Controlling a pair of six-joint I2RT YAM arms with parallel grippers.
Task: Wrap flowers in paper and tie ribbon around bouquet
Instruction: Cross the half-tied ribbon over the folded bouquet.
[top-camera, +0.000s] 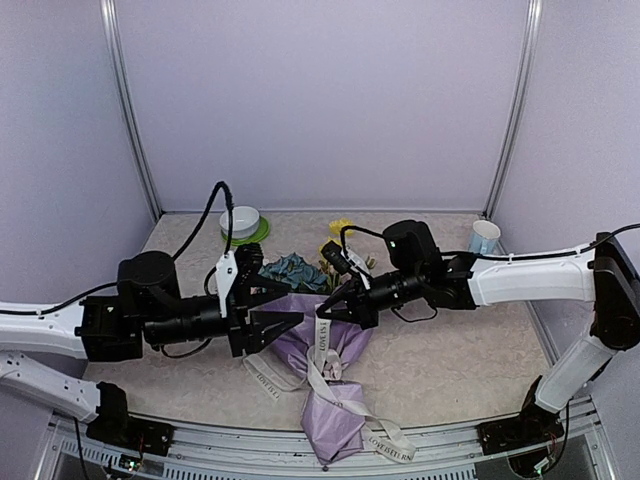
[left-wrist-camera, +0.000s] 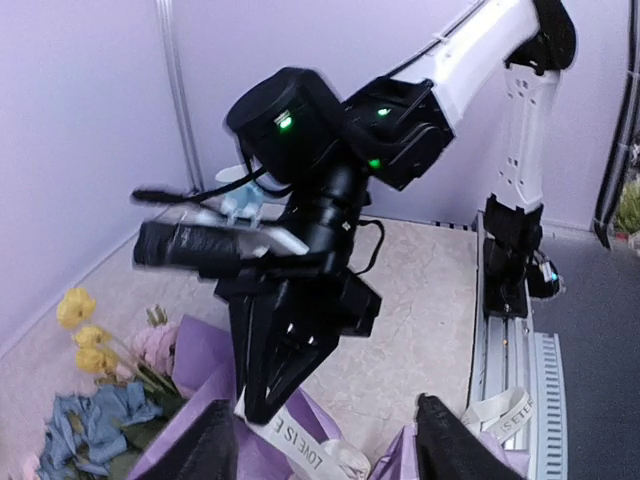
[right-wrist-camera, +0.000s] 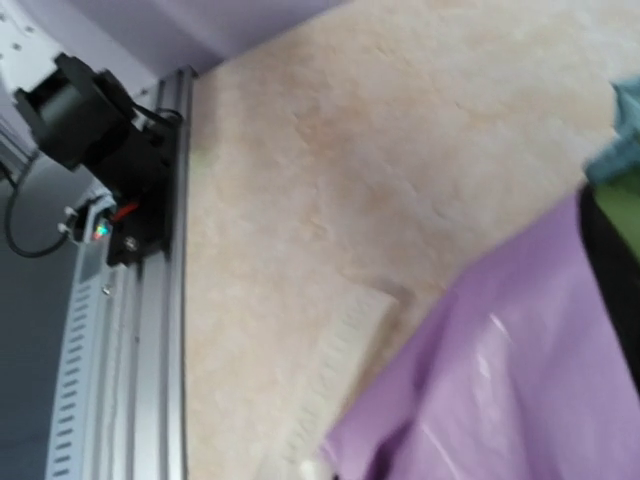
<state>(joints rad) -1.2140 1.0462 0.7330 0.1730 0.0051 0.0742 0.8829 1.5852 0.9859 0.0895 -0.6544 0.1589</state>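
The bouquet (top-camera: 335, 400) is laid on the beige worktop (top-camera: 460, 360), the lilac paper (top-camera: 345, 350) wrapped into a cone and the flowers (top-camera: 295, 270) showing at its wide end. The ribbon (top-camera: 322, 340) is draped across the bouquet's middle, with loose tails trailing past its narrow end; no knot is seen. Just above the bouquet's middle, the right end effector (top-camera: 325, 314) appears clamped together on a raised stretch of ribbon. At the bouquet's left side, the left end effector (top-camera: 295, 302) is held with jaws apart and nothing between them. Slippage is judged the main risk: the thin ribbon could be pulled from the pinch, or the paper dragged open, if it is tugged before the left jaws are closed on it
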